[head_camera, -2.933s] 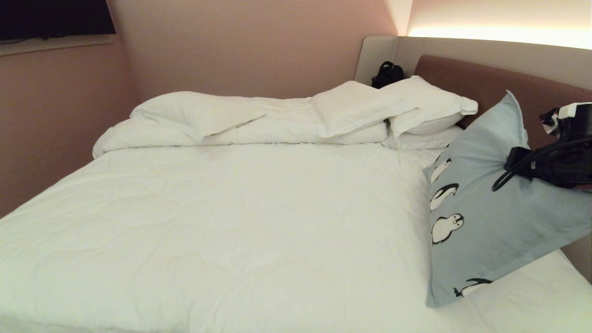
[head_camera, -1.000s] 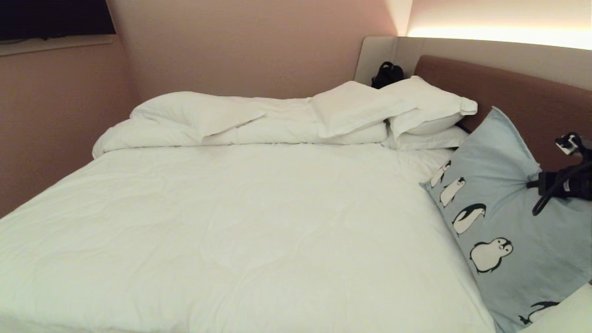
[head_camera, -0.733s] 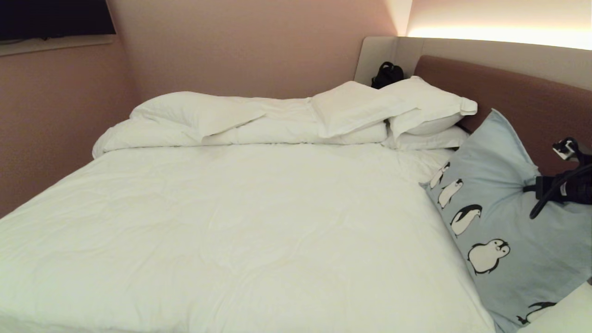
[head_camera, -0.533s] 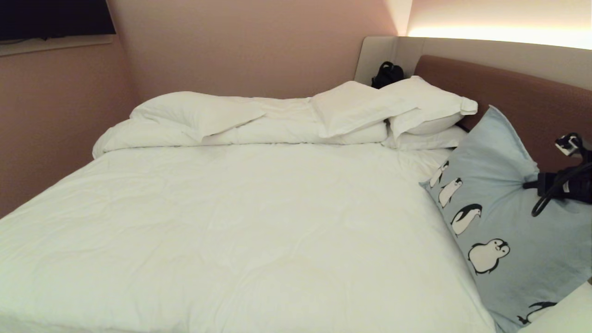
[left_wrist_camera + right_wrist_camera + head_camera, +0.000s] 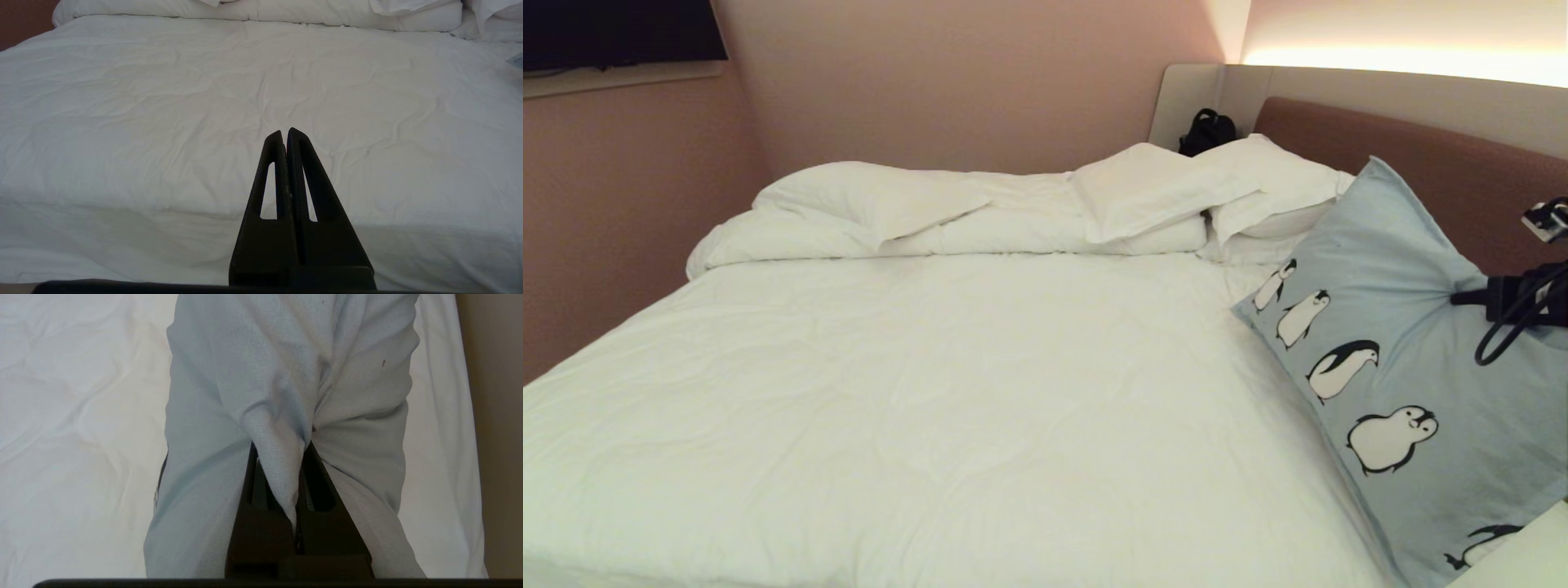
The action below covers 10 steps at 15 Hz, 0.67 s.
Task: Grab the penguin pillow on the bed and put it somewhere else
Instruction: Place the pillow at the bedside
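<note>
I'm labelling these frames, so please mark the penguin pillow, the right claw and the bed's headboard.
penguin pillow (image 5: 1388, 269): head view, on its plain blue upper face.
right claw (image 5: 295, 455): right wrist view, at the tips pinching a fold of the pillow.
headboard (image 5: 1445, 175): head view, on the brown padding behind the pillow.

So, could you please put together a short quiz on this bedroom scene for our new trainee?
1. True or false: the right gripper is shut on a fold of the penguin pillow.
2. Where does the left gripper sit? A) clamped on a white pillow B) shut, holding nothing, in front of the bed C) open above the headboard
3. Fill in: the penguin pillow's far corner overlaps the white ______ stacked against the brown headboard.

Key:
1. True; the light blue-grey cloth is bunched between its fingers.
2. B.
3. pillows.
</note>
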Available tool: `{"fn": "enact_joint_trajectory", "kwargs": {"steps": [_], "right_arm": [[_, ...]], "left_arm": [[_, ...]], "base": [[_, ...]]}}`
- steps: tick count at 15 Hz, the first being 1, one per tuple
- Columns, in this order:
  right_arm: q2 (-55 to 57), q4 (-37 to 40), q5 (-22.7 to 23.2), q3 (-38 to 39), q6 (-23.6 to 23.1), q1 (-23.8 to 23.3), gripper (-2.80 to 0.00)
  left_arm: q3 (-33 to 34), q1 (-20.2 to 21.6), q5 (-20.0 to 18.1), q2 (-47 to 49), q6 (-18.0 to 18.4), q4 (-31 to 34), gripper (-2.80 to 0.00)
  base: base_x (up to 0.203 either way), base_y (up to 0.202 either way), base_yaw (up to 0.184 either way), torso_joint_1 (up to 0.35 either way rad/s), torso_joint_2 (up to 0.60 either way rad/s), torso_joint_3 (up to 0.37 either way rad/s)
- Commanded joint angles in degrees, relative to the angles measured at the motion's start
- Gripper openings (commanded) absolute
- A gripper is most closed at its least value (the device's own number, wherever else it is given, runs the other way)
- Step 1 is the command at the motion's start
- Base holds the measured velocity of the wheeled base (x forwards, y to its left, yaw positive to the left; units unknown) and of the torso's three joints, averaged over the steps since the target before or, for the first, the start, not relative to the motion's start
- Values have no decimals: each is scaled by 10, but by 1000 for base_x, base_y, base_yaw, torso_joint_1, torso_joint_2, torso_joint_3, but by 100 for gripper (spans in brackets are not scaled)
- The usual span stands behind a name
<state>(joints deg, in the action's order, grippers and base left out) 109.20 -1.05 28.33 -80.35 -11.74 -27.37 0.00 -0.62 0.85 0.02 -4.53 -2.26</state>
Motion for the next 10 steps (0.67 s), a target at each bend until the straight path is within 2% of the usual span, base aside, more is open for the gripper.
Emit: {"fn": "enact_joint_trajectory", "kwargs": {"steps": [1,10], "right_arm": [[3,-2,1,0,0,0,-280],[66,-9,2,-7,-3,0,-280]], "left_arm": [[0,0,0,0,0,0,-280],[0,0,0,0,0,0,-280]], "base": [[0,0,0,0,0,0],[0,0,0,0,0,0]]}}
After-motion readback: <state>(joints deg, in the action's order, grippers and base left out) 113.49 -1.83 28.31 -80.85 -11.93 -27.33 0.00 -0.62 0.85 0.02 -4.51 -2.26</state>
